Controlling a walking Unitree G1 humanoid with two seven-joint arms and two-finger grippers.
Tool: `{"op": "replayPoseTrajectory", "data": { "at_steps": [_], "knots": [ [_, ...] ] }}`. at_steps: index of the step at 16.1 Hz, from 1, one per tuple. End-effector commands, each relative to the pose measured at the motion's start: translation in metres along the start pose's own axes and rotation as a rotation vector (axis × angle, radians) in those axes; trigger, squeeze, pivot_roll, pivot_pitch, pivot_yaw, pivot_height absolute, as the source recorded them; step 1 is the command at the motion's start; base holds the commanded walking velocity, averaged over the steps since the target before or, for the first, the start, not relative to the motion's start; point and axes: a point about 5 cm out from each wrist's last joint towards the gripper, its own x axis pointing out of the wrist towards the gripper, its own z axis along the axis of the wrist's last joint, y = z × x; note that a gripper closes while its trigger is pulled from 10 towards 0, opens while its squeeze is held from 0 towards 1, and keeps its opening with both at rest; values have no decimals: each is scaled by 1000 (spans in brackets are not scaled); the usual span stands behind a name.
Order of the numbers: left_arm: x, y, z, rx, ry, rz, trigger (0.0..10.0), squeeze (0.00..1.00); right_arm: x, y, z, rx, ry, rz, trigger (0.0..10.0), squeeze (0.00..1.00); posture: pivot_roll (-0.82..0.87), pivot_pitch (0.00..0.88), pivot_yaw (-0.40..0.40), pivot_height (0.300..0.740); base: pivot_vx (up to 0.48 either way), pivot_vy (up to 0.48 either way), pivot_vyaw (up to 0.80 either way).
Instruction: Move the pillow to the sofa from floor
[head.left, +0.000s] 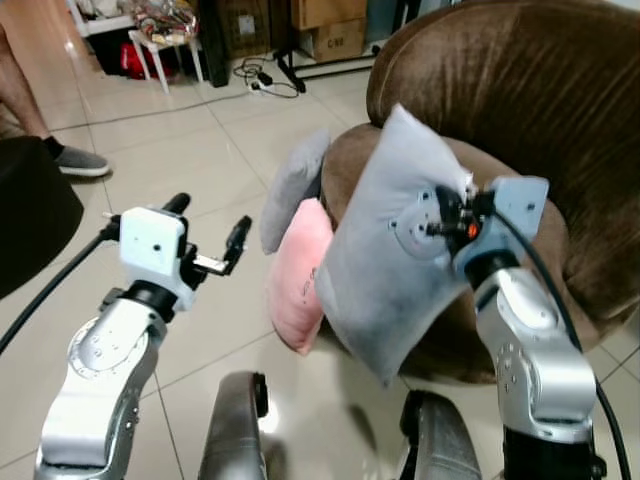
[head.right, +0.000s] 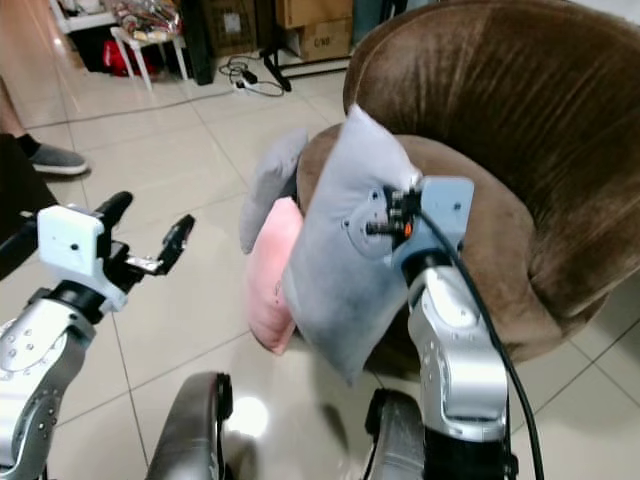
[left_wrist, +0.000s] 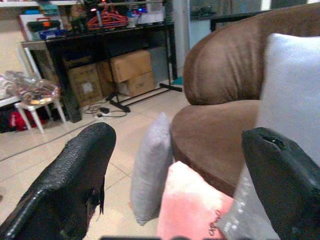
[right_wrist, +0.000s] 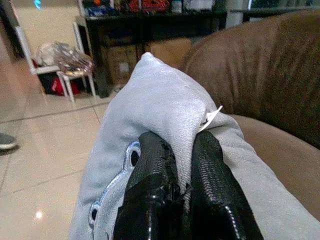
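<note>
Tiled floor (head.left: 200, 170), brown sofa (head.left: 500, 90)

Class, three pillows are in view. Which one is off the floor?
The large grey pillow, pinched by the right gripper beside the sofa. The pink pillow and smaller grey pillow lean against the sofa's base.

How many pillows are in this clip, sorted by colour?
Grey pillows: 2, one held up by the right gripper at, one leaning on the sofa at
Pink pillows: 1
Total: 3
</note>
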Motion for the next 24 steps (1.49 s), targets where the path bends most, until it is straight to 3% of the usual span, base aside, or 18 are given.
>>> {"op": "replayPoseTrajectory", "data": {
  "at_steps": [1, 4, 6, 7, 9, 13, 14, 17, 18, 21, 22, 24],
  "knots": [
    [-3, 5, -1, 19, 10, 35, 10000, 0, 0, 1, 7, 7, -35, 3, 10000, 0, 19, 0, -19, 620, 0, 0, 0],
    [-5, 11, -1, 31, 20, 51, 10000, 0, 2, 2, 3, 0, -25, 6, 10000, 0, 9, 0, 8, 650, 0, 0, 0],
    [4, 12, -1, 49, 21, 13, 10000, 0, -1, 1, 1, 4, -27, -8, 10000, 0, -2, 0, 29, 665, 0, 0, 0],
    [12, 14, 2, 39, 13, 7, 10000, 0, -6, 0, 1, -17, -29, -32, 10000, 0, -22, 0, 46, 680, 0, 0, 0],
    [11, 14, -1, 36, 17, 19, 10000, 0, -8, -1, 1, -65, -28, -55, 10000, 0, -21, 0, 43, 700, 0, 0, 0],
    [8, 15, 2, 39, 5, 41, 10000, 0, -2, 1, 15, 30, -95, -56, 10000, 0, 1, 0, 23, 735, 0, 0, 0],
    [7, 17, 2, 45, 6, 48, 10000, 0, 2, -1, 24, 102, -133, -73, 10000, 0, 3, 0, 17, 740, 0, 0, 0],
    [2, 18, -1, 70, 20, 64, 10000, 0, 7, -5, 14, 49, -63, -125, 10000, 0, 26, 0, -2, 740, 0, 0, 0],
    [0, 18, -3, 80, 31, 66, 10000, 0, 7, -1, 6, 43, -18, -112, 10000, 0, 28, 0, -4, 740, 0, 0, 0],
    [-1, 19, -3, 84, 31, 74, 10000, 0, 5, 12, -6, 28, -13, -47, 10000, 0, 40, 0, -9, 740, 0, 0, 0],
    [-1, 20, -3, 85, 31, 81, 10000, 0, 4, 20, -7, 100, -33, 2, 10000, 0, 42, 0, -9, 740, 0, 0, 0],
    [-3, 21, -4, 84, 33, 86, 10000, 0, 6, 20, -7, 31, -61, -36, 10000, 0, 47, 0, -13, 740, 0, 0, 0]
  ]
}}
